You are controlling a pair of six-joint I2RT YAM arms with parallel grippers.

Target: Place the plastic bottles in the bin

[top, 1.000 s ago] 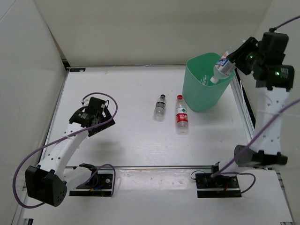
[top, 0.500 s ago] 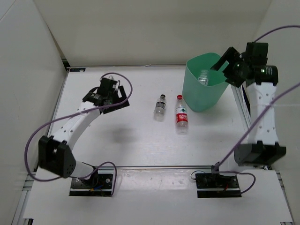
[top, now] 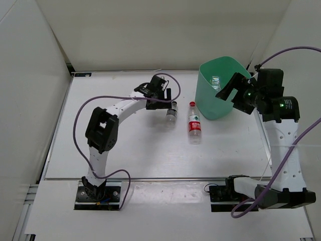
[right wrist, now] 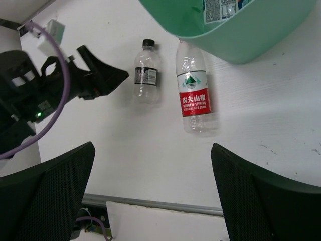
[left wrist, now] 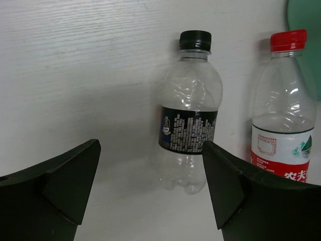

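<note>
Black left end effector [left wrist: 150, 150]: two matte wedge-shaped fingers stand well apart and hold nothing. A second ago this arm was at the left of the worktop. It has swung across and now faces the short bottle.
Short clear plastic bottle [left wrist: 190, 120]: it has a black cap and a black label band. It lies on its side just ahead of the left fingers, untouched. Its walls are thin, glossy and crinkled, so it is probably light and easy to dent.
Tall clear plastic bottle [left wrist: 283, 115]: it has a red cap and a red-and-white label. It lies parallel, just beside the short one, with its cap end close to the bin's wall.
Black right end effector [right wrist: 153, 150]: its mesh-textured fingers are spread wide and empty. A second ago it gripped a bottle over the bin, and it has since let go.
Mint-green plastic bin [top: 213, 108]: smooth, rounded-square and tapering to its base, at the far right. A clear bottle inside the bin [top: 216, 81] is visible.
White worktop [top: 115, 145]: flat, with a fine grain.
Meaning for the task: two bottles remain outside the bin. The short one looks to be next.
</note>
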